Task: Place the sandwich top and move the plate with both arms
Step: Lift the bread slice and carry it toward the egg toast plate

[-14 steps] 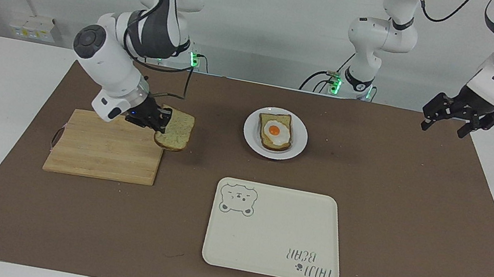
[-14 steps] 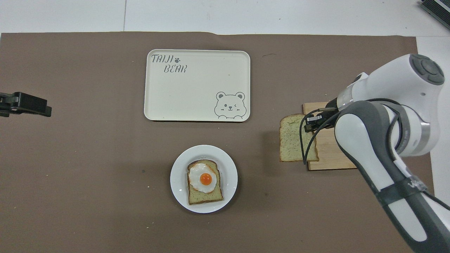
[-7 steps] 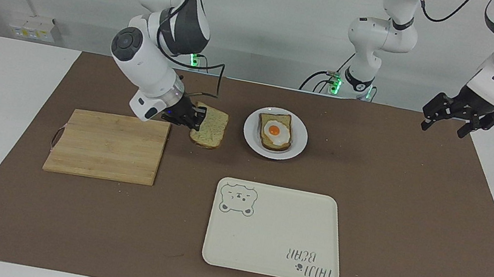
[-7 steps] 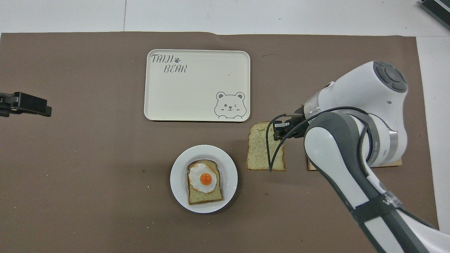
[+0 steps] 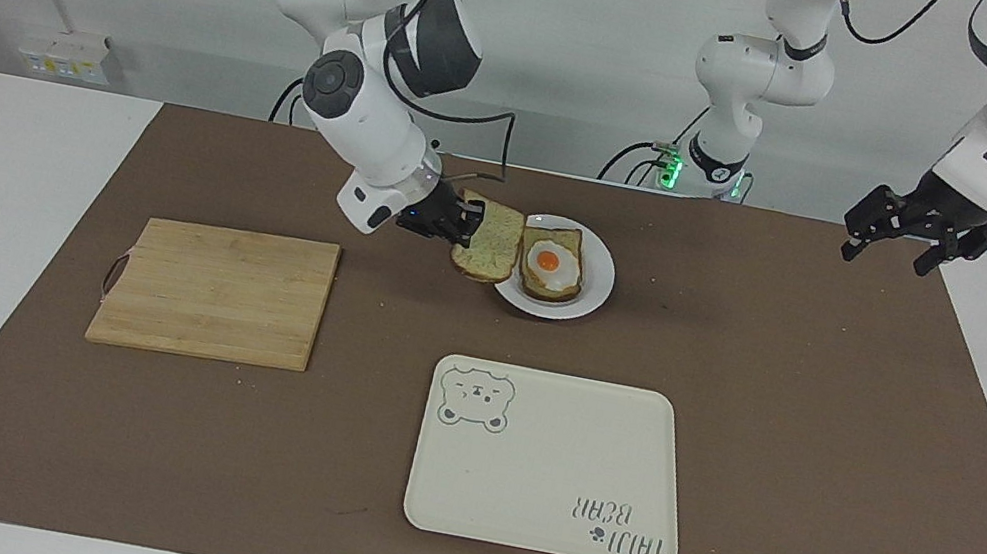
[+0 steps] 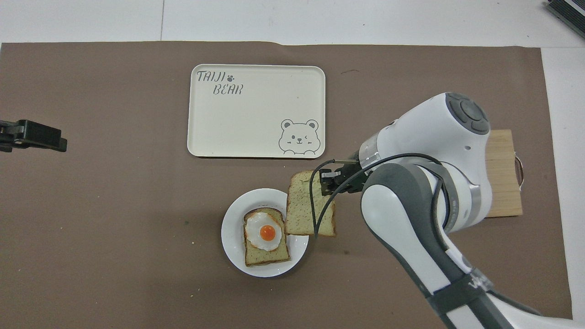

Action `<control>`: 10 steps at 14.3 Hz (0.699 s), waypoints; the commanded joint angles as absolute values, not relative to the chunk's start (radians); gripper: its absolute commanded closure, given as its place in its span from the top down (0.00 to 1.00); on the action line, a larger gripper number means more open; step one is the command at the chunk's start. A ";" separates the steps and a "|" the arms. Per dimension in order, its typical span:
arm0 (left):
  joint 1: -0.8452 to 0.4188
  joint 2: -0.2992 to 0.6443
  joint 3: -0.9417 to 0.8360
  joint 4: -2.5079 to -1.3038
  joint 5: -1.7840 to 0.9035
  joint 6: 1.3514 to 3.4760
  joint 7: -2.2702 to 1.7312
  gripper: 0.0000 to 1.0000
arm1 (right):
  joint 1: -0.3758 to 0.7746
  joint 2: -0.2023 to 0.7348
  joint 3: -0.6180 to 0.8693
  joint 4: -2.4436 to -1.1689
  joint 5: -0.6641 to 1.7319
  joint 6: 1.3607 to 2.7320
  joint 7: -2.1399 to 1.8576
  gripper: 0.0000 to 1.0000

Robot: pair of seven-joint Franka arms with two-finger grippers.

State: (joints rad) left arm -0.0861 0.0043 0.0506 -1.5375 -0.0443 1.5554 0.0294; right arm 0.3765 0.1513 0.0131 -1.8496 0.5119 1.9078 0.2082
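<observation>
The right gripper (image 5: 462, 223) is clamped on one edge of the sandwich top (image 5: 489, 242), carrying it flat and clear of the table, so that the slice sticks out ahead of the fingers and its leading edge already overlaps the rim of the plate (image 5: 598, 287). Just ahead of that edge, lower down on the plate, lies the bread slice with the fried egg (image 5: 549, 265), which the top appears meant to cover. The step in hand looks like the last bit of carry before the drop, and doing it well seems mostly a matter of alignment: bring the slice on until it sits squarely over the egg slice, crust outline matching crust outline (seen from above, the two slices look close to parallel, so little turning should be needed), then come down low before letting go, so the top does not flop or slide off the yolk. Since the grip is at one edge only, the free side may sag and touch first. The left gripper (image 5: 912, 234) hangs with its fingers spread wide and nothing in them, well off toward its own end of the table, waiting. The cutting board (image 5: 214, 291) and the bear-print tray (image 5: 545, 489) lie apart from the right gripper, both bare.
</observation>
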 commanded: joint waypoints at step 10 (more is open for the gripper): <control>-0.078 0.011 0.048 -1.519 -0.048 1.534 0.038 1.00 | 0.563 0.221 0.014 -1.893 0.560 2.092 0.143 0.00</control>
State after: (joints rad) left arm -0.0861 0.0043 0.0506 -1.5375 -0.0443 1.5554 0.0294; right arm 0.5396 0.1911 0.0161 -1.8810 0.5266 2.0428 0.1539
